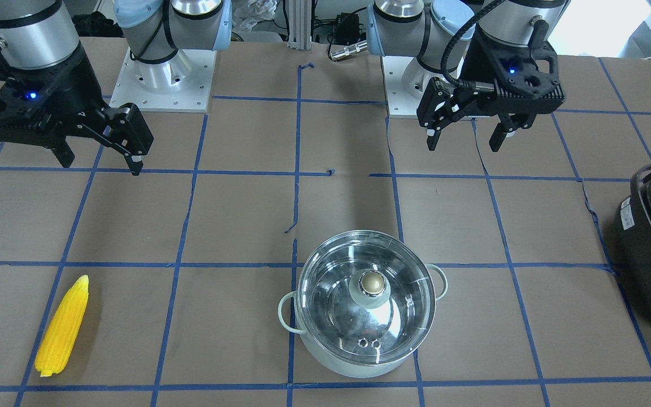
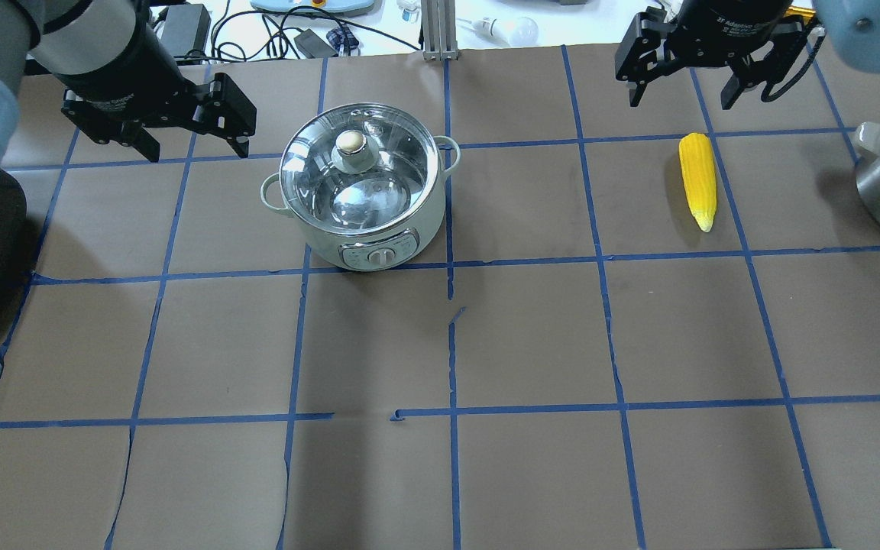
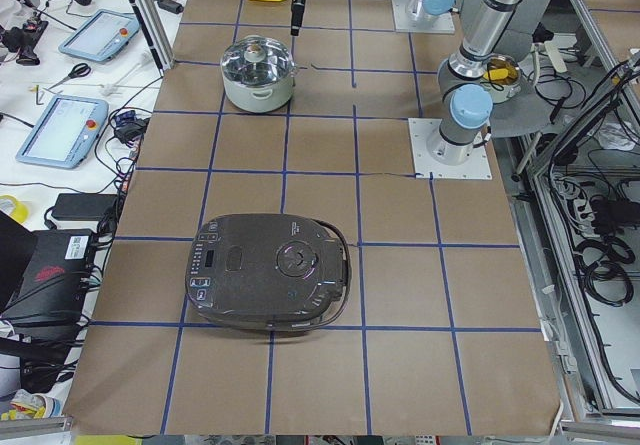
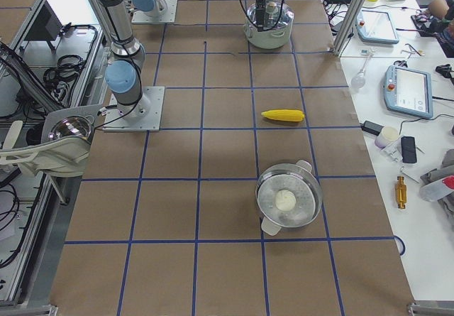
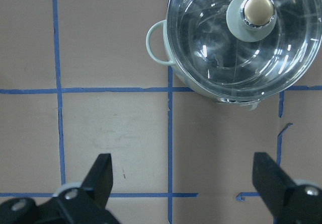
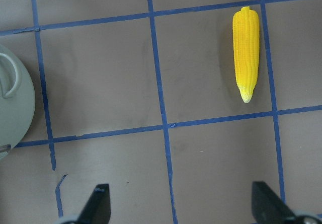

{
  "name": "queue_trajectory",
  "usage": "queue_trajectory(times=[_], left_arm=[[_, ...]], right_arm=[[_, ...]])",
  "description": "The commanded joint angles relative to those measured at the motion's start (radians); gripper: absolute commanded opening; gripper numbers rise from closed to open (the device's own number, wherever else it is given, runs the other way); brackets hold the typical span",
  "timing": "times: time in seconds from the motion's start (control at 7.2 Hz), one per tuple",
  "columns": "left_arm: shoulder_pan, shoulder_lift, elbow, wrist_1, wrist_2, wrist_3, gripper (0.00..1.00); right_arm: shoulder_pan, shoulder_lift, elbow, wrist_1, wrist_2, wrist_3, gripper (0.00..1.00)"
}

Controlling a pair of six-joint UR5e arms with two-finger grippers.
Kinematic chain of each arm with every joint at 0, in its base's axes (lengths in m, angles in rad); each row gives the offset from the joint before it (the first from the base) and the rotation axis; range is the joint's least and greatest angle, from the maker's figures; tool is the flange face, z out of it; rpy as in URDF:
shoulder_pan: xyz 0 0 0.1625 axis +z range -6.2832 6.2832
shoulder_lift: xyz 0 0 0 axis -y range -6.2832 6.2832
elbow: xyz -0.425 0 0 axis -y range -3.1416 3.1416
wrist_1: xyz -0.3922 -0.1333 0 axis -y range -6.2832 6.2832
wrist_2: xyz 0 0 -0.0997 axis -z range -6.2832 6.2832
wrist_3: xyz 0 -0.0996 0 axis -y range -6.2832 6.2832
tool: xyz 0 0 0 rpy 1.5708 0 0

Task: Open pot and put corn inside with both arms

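Currently the pot [image 2: 423, 218] sits on the table [image 2: 532, 336] with its glass lid [image 2: 367, 195] on and the knob [image 2: 350, 141] centred on top; I take the pot as reference for all positions below. No step of the task is done.

The left gripper [image 2: 196, 151] hangs above the table just beside the pot, on the side away from the corn [image 2: 698, 179]; its jaws are spread wide and hold nothing. I judge it is staged there to take the knob and lift the lid; in its wrist view the knob lies ahead and to one side, so the approach is not yet lined up.

The right gripper [image 2: 681, 101] hangs well apart from the pot, on the corn's side; its jaws are likewise spread and empty. I judge this arm is assigned the corn, being the nearer.

The corn lies flat on the table, well apart from the pot, untouched by either gripper; its long axis runs almost parallel to the tape lines [image 2: 587, 191] leading away from the robot; the pointed tip faces the robot, the blunt end faces away. A grasp across the cob's middle therefore calls for jaws set crosswise to those lines.
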Motion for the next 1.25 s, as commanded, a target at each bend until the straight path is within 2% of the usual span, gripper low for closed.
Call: queue_trajectory(times=[0.0, 0.28, 0.56, 0.69, 0.83, 1.11], left_arm=[[0.0, -0.003, 0.002, 0.0, -0.003, 0.0, 1.0], [0.001, -0.032, 0.035, 0.019, 0.002, -0.007, 1.0], [-0.003, -0.133, 0.079, 0.023, -0.011, -0.096, 1.0], [-0.012, -0.183, 0.082, 0.087, -0.017, -0.105, 1.0], [-0.066, -0.237, 0.085, 0.171, -0.026, -0.166, 1.0], [-0.135, -0.346, 0.166, 0.187, -0.02, -0.273, 1.0]], right_arm=[[0.0, 0.0, 0.0, 0.002, -0.001, 0.0, 1.0], [0.0, 0.0, 0.0, 0.0, -0.003, 0.0, 1.0], [0.0, 0.0, 0.0, 0.0, -0.001, 0.0, 1.0], [-0.002, 0.0, 0.0, 0.0, -0.003, 0.0, 1.0], [-0.005, 0.001, 0.0, 0.0, -0.007, -0.002, 1.0], [-0.005, 0.0, 0.0, 0.002, -0.007, -0.002, 1.0]])
